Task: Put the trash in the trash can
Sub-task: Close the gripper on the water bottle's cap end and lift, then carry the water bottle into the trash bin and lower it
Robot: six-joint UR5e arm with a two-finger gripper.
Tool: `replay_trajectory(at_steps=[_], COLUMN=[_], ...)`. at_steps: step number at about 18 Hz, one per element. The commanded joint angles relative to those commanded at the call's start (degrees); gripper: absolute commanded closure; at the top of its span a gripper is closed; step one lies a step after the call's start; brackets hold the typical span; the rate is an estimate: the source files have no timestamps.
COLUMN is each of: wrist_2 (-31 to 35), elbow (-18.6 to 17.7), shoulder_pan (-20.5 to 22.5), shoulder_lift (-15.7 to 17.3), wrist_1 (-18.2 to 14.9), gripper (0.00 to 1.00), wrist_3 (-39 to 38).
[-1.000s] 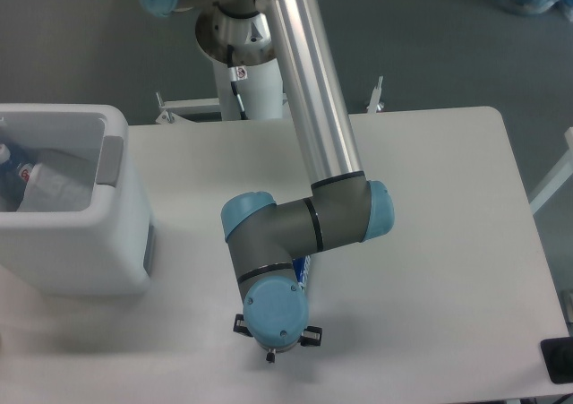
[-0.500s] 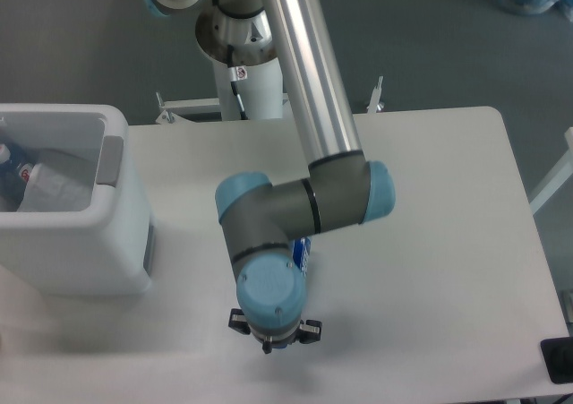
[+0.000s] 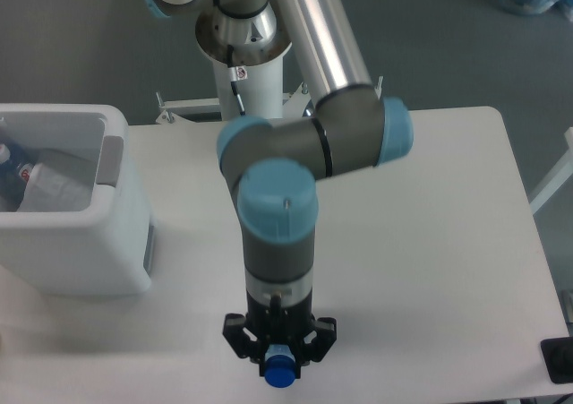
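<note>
At the near edge of the table (image 3: 430, 243), in the only camera view I get, my end effector (image 3: 279, 350) has the bottle (image 3: 279, 371) pinched between its 2 fingers. All I really see of the bottle is the blue cap poking out below the fingertips, so I'm reading its long axis as running roughly level across the fingers, cap end toward the near edge. The fingers look narrowed in around it, so I'd call that a hold, though the bottle body is hidden behind the wrist.

What matters for the next move: the trash can (image 3: 107, 234) sits well apart, off to the left side of the frame and further back on the table. Its open top faces up, with the grey panel on the rim nearest the arm. So the carry has to go left and away from the near edge, and I reckon it'll need enough height to clear that rim.

Inside the can I can make out something white, probably the wrapper (image 3: 49, 184), plus a blue and red scrap at the far left I can't identify. Looks like the bottle is the last piece to go.
</note>
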Motion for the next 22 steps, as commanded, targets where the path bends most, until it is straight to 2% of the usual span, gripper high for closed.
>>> replay_trajectory(at_steps=[2, 7, 15, 20, 22], wrist_2=[-3.68, -18.8, -28.66, -29.98, -29.98], elbow=[0.36, 0.36, -1.4, -7.54, -10.18], shoulder_pan=[0.0, 1.58, -1.49, -5.18, -6.41], shoulder_lift=[2.28, 8.0, 14.67, 20.13, 21.45], wrist_1=[0.09, 0.88, 1.32, 1.41, 2.45], gripper=[0.96, 0.96, 0.96, 0.92, 0.93], wrist_3=[-0.61, -3.25, -4.83, -4.84, -4.48])
